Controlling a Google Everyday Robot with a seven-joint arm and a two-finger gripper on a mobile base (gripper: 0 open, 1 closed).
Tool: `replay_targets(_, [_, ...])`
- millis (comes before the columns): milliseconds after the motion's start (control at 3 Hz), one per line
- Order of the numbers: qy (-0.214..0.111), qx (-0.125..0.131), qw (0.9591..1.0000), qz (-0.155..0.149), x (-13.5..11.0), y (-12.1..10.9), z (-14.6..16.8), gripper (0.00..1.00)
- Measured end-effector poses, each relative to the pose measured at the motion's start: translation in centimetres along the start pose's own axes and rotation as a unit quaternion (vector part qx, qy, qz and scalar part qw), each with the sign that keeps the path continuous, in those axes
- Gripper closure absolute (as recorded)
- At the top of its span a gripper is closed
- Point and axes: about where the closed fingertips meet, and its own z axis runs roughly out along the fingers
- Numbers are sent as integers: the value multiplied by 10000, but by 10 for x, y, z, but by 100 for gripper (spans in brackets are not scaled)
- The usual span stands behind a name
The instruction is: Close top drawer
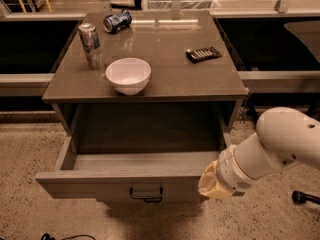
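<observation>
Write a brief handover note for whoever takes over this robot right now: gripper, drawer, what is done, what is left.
The gripper is low, at the right end of the top drawer, against or just off its front panel; contact unclear.
The drawer is pulled well out; its handle sits at centre, left of the gripper.
Done: nothing yet, the drawer is open.
Left: push the front in under the tabletop.

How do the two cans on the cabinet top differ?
Pose: the silver can stands upright; the blue can lies on its side. Colour: the silver can is grey, the blue can dark blue. Place: the silver can is beside the white bowl; the blue can is farther back. Both sit on the left half. The gripper is by the open top drawer's right front corner.
</observation>
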Motion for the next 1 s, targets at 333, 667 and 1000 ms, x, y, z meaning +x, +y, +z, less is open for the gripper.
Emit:
replay_targets(333, [0,0,10000,0,0,0,0,37])
replay_targets(667, [0,0,10000,0,0,0,0,14])
replay_targets(1000, [0,0,10000,0,0,0,0,0])
